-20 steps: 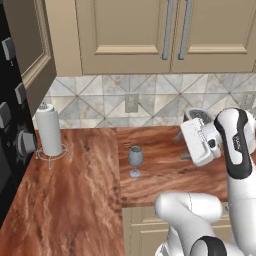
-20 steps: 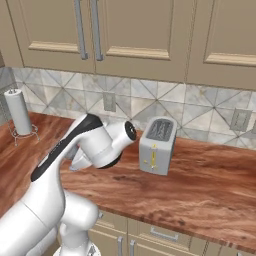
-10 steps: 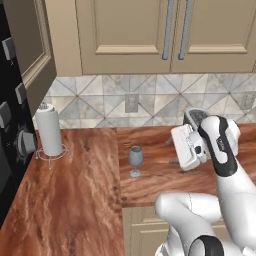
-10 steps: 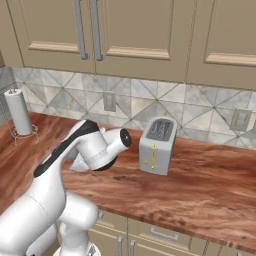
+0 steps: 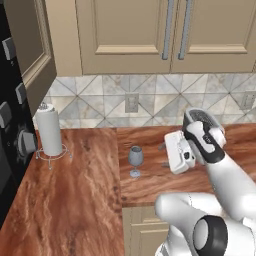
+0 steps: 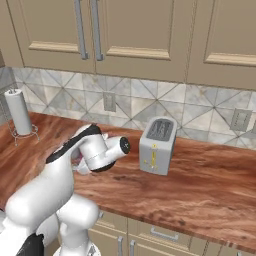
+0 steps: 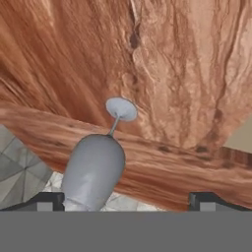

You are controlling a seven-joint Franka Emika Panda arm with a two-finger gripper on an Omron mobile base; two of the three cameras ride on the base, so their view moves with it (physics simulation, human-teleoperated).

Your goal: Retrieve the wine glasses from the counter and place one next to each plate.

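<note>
One wine glass (image 5: pixel 135 159) of grey glass stands upright on the reddish-brown counter (image 5: pixel 75 200), near the seam between its two slabs. My gripper (image 5: pixel 164 156) hangs level with it, a short way to its right, pointing at it. In the hand view the wine glass (image 7: pixel 96 170) lies rolled in the picture, with its round foot (image 7: pixel 121 108) on the wood and its bowl just inside the left fingertip (image 7: pixel 47 201). The gripper (image 7: pixel 128 202) is open and holds nothing. The plates are out of view.
A paper towel roll (image 5: pixel 49 131) on a wire stand sits at the counter's left, beside a black appliance (image 5: pixel 12 145). A silver toaster (image 6: pixel 157 145) stands against the tiled backsplash (image 5: pixel 100 100) right of my hand. Beige wall cabinets (image 5: pixel 165 35) hang overhead.
The hand has moved left and slightly down, from in front of the toaster towards the wine glass. The jaws stayed open and the glass has not moved.
</note>
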